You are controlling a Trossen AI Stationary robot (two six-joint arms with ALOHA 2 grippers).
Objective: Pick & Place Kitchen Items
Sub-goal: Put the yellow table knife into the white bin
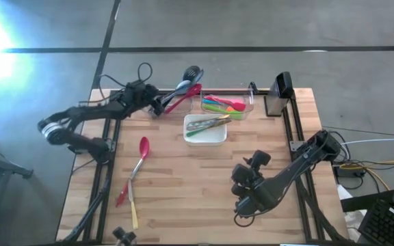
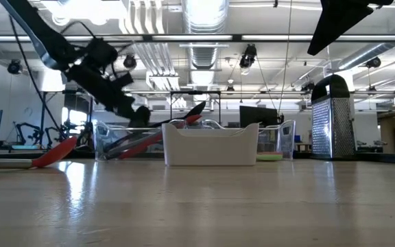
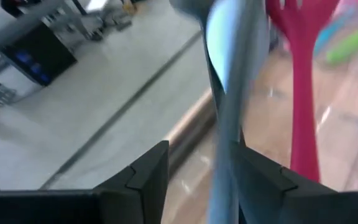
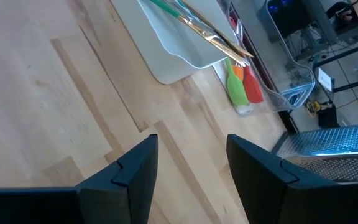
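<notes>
**Inspector:** Starting with the largest item: the wooden worktop (image 1: pixel 204 184) carries everything. At its far edge sit a clear plastic bin (image 1: pixel 250 104) of bright utensils and a box grater (image 1: pixel 279 92); a white square dish (image 1: pixel 206 137) stands nearer the middle.

**Assistant:** And the arms?

**Inspector:** The left gripper (image 1: pixel 157 106) is at the far left edge, at the handles of a bundle of utensils. In its wrist view a grey-blue handle (image 3: pixel 229 124) runs between the fingers (image 3: pixel 145 177), which stand apart from it, so I judge the fingers released or releasing, not clamped. The right gripper (image 1: pixel 246 205) hangs over bare worktop near the front, fingers (image 4: pixel 129 171) spread, holding nothing.

**Assistant:** Where are the kitchen items?

**Inspector:** Four places. The bundle holds a black slotted turner (image 1: pixel 191 73), a grey-blue piece and a red slotted spoon (image 1: pixel 183 97), three that I can separate. The bin holds several, green, blue, orange and pink; an exact count cannot be made. The dish holds about two, green and metallic (image 1: pixel 207 124). On the front left lie a red spoon (image 1: pixel 142 149) and a yellow-handled utensil (image 1: pixel 133 208).

**Assistant:** Handling?

**Inspector:** In my judgement all are light, stiff and slim, with smooth, likely slippery handles. Take hold mid-handle, across the narrow width; gripped near an end, a long piece would tend to pivot.
</notes>
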